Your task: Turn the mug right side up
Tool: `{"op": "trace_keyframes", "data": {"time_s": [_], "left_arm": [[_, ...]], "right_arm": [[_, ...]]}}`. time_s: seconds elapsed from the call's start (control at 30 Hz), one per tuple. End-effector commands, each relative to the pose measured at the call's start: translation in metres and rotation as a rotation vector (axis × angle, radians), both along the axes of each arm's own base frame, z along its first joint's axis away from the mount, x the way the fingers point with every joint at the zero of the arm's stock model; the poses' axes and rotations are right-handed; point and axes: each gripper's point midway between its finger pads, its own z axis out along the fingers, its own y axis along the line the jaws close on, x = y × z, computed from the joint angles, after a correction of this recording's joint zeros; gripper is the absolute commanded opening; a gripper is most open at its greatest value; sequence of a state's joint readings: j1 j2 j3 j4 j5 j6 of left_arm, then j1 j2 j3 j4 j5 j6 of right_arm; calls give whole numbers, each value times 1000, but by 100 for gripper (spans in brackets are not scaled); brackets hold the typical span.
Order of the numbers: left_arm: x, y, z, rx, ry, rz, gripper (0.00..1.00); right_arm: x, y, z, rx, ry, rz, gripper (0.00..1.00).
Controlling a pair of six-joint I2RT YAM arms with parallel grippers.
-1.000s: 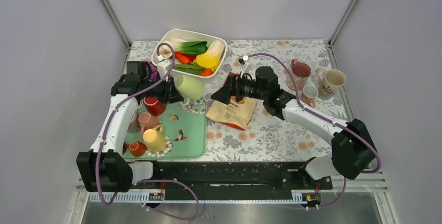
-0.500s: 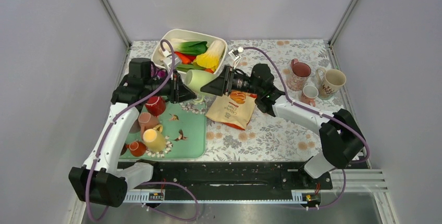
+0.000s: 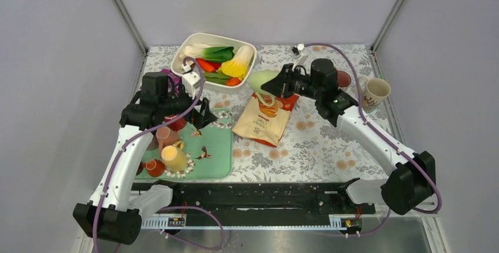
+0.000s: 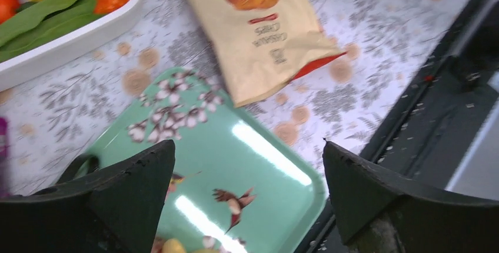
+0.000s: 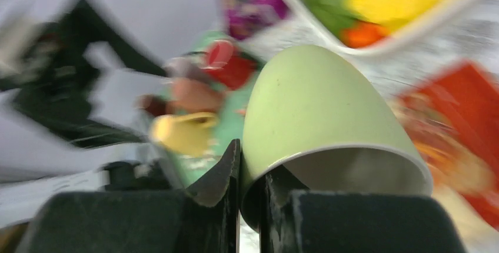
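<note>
- R claw (image 5: 250, 167) is pinching the green mug (image 5: 306, 106) by its rim, one finger inside.
- Mug is hanging tilted on its side above the chip bag (image 3: 265, 120), off the counter (image 3: 312, 147).
- L claw (image 4: 245, 147) is hovering wide open over the green tray (image 4: 265, 206), gripping nothing.

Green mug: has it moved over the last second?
Yes. The green mug, pinched by the right gripper, went rightward from the tray corner to over the chip bag.
</note>
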State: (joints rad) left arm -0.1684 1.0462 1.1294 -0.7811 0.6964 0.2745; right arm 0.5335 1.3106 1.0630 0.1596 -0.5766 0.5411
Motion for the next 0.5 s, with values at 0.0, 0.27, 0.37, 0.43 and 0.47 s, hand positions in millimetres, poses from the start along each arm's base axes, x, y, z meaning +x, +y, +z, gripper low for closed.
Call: {"op": "trace_keyframes", "data": {"time_s": [0.0,0.27,0.37,0.43,0.47], "left_arm": [[6,38,-26,224,-87,80,99],[6,68,-64,412,-65,111,99],[7,80,-69,475,-70,127,99],[7,84,-72,499,-65,128,99],[6,87,-74,513,-63,130,99]], "right_arm": [[22,-87,-73,-607,16,-237,0],[23,-212,-169,-1192,365,-315,0],[34,-225,-189,-1207,426,-313,0],[41,-232,-204,-1213,464,-318,0],[44,-236,-209,-1227,480,-325,0]]}}
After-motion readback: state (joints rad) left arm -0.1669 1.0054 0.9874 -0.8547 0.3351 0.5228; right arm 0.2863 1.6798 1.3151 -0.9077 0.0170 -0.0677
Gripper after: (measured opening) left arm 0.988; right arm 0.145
